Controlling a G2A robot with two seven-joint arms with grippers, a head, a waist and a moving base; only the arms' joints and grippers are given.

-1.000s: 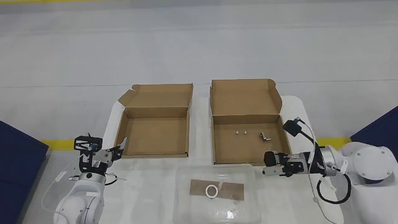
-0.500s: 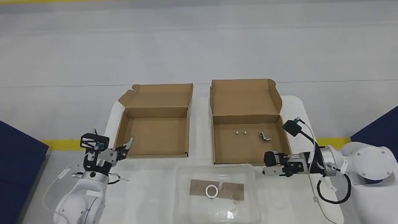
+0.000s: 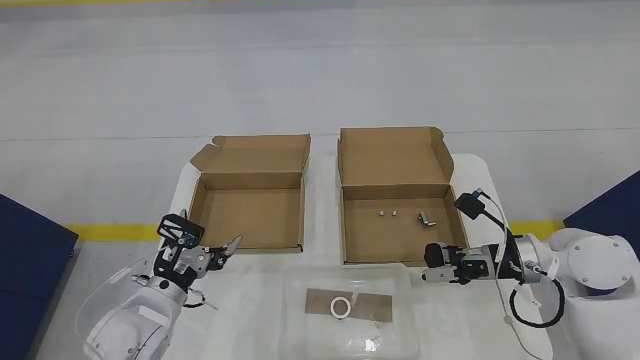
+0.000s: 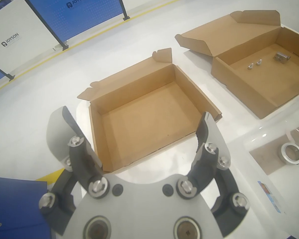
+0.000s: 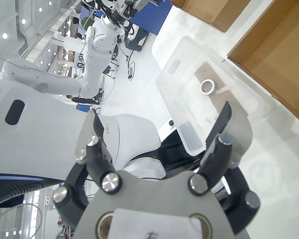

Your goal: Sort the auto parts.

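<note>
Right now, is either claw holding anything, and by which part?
Nothing is held. The left gripper and right gripper are both open and empty; the silver metal ring lies untouched in the clear plastic bin.

A ring [image 3: 341, 307] is lying in the clear tray [image 3: 300, 310]; an empty box [image 3: 247, 218] is standing at eleven o'clock from it, a second box [image 3: 380, 242] at one o'clock.

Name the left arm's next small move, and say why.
Probably swing the left end effector, open and empty in front of the empty cardboard box, over to the metal ring in the clear bin; the ring lies unsorted there.
</note>
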